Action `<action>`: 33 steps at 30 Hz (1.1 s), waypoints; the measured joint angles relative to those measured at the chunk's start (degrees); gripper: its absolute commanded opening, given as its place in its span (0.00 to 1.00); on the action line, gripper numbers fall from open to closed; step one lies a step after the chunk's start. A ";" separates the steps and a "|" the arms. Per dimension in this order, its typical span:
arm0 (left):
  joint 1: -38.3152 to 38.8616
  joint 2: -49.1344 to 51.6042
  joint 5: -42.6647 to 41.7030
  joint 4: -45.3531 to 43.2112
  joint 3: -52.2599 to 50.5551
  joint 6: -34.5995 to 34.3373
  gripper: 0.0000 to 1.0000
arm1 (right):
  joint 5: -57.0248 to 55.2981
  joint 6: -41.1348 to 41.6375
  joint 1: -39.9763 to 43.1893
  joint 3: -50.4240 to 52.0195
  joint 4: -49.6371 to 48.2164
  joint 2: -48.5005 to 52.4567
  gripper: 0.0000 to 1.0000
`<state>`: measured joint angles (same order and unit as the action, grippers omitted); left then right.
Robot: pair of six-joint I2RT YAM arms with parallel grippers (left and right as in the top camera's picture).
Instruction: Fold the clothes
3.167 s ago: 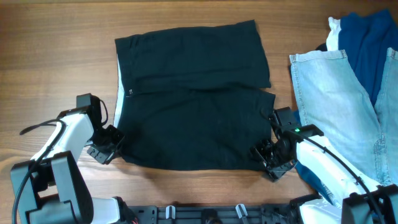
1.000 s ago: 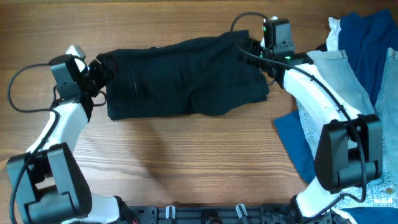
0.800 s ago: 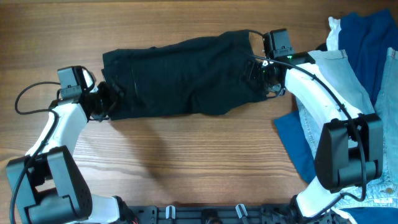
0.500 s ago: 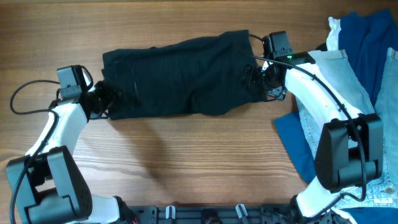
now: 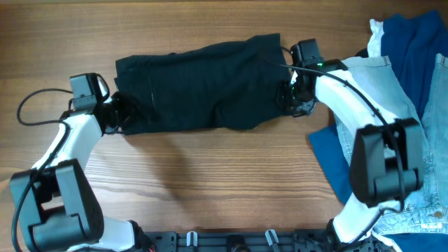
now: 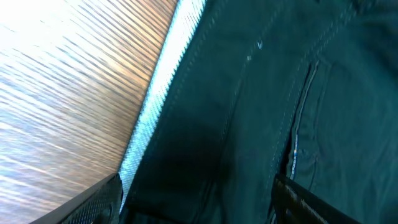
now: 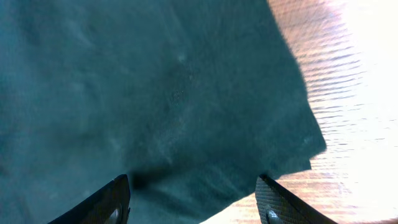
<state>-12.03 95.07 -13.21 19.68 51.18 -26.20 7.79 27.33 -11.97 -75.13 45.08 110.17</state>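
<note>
The black shorts (image 5: pixel 206 84) lie folded into a long band across the middle of the table. My left gripper (image 5: pixel 120 115) is at the band's near left corner. In the left wrist view its jaws (image 6: pixel 199 202) stand wide apart over the black cloth (image 6: pixel 261 112) and a pale side stripe (image 6: pixel 158 93). My right gripper (image 5: pixel 292 98) is at the band's right end. In the right wrist view it (image 7: pixel 199 202) is open over the shorts' corner (image 7: pixel 186 93), with bare wood to the right.
Light-blue jeans (image 5: pixel 371 105) lie to the right of the shorts, under my right arm. Dark blue cloth (image 5: pixel 413 42) is heaped at the back right, and more of it (image 5: pixel 336 157) lies near the front right. Wooden table (image 5: pixel 210 182) shows in front.
The shorts, flat three seconds ago, are now folded in half away from me. Over the last second both grippers came down from the band's far corners to its near corners.
</note>
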 measured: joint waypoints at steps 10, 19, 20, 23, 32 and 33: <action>4.44 0.66 -0.15 0.72 0.00 0.33 0.52 | 0.35 -0.02 -0.04 0.00 0.59 2.49 0.65; 1.29 -2.99 -1.25 1.36 0.09 0.20 0.78 | 0.63 -0.02 -0.04 0.00 2.29 2.49 0.66; 1.14 -3.63 -1.25 1.53 0.26 0.28 0.77 | 0.76 -0.02 -0.04 0.00 2.51 2.49 0.66; 1.14 -3.80 -1.44 2.97 0.42 0.74 0.70 | 0.76 -0.02 -0.04 0.00 2.84 2.51 0.66; 1.14 -2.86 2.16 3.67 0.42 1.09 0.78 | 0.76 -0.02 -0.04 0.00 3.82 2.51 0.66; 1.14 -2.62 2.78 3.48 0.42 1.11 0.78 | 0.76 -0.04 -0.04 0.00 3.80 2.51 0.66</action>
<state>-10.90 92.44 -10.44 23.16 51.59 -25.08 8.56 27.29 -12.01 -75.13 48.88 112.68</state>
